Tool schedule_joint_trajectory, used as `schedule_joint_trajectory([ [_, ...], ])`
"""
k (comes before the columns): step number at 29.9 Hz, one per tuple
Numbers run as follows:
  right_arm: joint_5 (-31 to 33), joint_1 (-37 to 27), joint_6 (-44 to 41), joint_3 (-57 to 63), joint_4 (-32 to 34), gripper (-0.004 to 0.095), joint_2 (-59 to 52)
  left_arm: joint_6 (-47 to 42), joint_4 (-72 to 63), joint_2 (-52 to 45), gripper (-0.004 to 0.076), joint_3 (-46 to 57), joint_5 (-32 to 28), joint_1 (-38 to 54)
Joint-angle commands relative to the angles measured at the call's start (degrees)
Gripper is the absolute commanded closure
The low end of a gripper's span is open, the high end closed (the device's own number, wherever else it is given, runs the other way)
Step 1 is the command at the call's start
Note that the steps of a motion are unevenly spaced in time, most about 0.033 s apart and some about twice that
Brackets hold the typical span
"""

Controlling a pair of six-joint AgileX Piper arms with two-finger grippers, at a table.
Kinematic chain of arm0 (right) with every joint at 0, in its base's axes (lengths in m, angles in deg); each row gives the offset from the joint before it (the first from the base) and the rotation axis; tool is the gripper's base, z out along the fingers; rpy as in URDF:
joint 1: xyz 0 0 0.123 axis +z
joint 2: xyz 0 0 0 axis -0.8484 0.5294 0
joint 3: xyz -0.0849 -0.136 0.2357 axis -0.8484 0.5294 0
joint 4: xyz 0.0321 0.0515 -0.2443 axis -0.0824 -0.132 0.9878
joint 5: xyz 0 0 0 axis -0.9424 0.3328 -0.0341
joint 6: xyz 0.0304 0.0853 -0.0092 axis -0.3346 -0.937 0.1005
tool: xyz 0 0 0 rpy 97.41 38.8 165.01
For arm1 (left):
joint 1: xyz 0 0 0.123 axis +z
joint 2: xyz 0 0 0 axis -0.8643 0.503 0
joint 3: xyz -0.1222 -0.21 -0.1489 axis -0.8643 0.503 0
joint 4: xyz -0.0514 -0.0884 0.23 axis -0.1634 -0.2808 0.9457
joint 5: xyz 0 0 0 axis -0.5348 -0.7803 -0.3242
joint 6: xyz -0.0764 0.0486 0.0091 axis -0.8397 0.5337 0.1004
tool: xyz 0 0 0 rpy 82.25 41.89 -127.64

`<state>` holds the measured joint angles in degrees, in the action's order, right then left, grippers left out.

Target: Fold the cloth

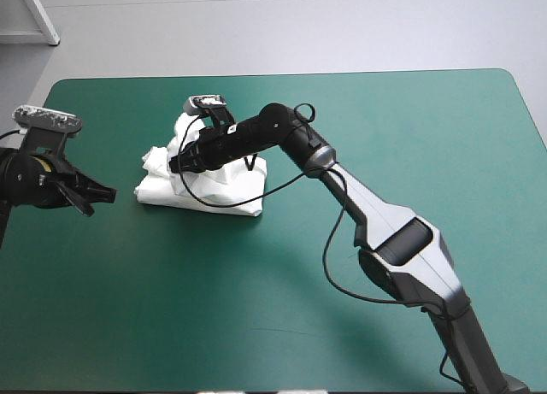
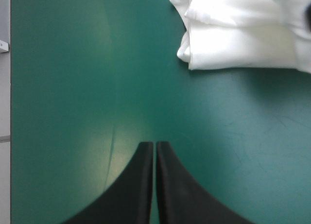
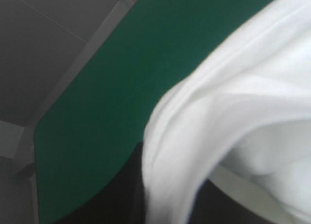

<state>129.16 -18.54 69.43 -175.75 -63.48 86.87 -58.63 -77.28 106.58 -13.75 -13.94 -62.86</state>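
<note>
Nearest, the right arm (image 1: 410, 249) crosses the worktop (image 1: 385, 120) in smooth grey and black casing, over a matte teal-green cover that lies flat and almost without a crease. The arm stretches out toward the T-shirt (image 1: 226, 185), which sits left of the worktop's middle, nearer the far edge than the near one. It is a soft white heap, low and flattened along its near side, bunched and pushed up into a peak on its far side. The right claw (image 1: 177, 163) holds a fold of this heap up, well above the worktop. Its wrist view shows the black fingers (image 3: 116, 195) only as dark bases on either side of a thick fold of cloth. The fold comes up between them in rounded ridges and hides their tips, so the claw looks closed on the T-shirt. To the left, near the worktop's left edge, the left claw (image 2: 155, 147) hangs over bare cover. Its two curved fins are pressed together into one pointed arch with only a hairline slit between them, and they hold nothing. The T-shirt's doubled, rolled edge lies ahead of it and to one side, apart from the tips. Beyond the heap the cover runs bare to the rounded far corners.
</note>
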Motion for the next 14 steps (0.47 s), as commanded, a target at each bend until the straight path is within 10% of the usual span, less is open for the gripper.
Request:
schedule_joint_trajectory([
  [1,-2.79,0.21,0.81,-10.31,-9.44,0.0611,2.09,-0.36,-0.55,-4.25,0.0705,1.79,2.28,0.05],
  [6,-2.8,0.21,0.81,-17.54,-9.63,0.0149,6.2,-0.36,-0.55,-7.38,0.0705,5.13,2.07,0.05],
  [14,4.83,-2.27,-2.75,-23.83,-6.13,0.0284,6.2,-0.36,0.41,-7.84,0.0705,7.07,0.83,0.05],
])
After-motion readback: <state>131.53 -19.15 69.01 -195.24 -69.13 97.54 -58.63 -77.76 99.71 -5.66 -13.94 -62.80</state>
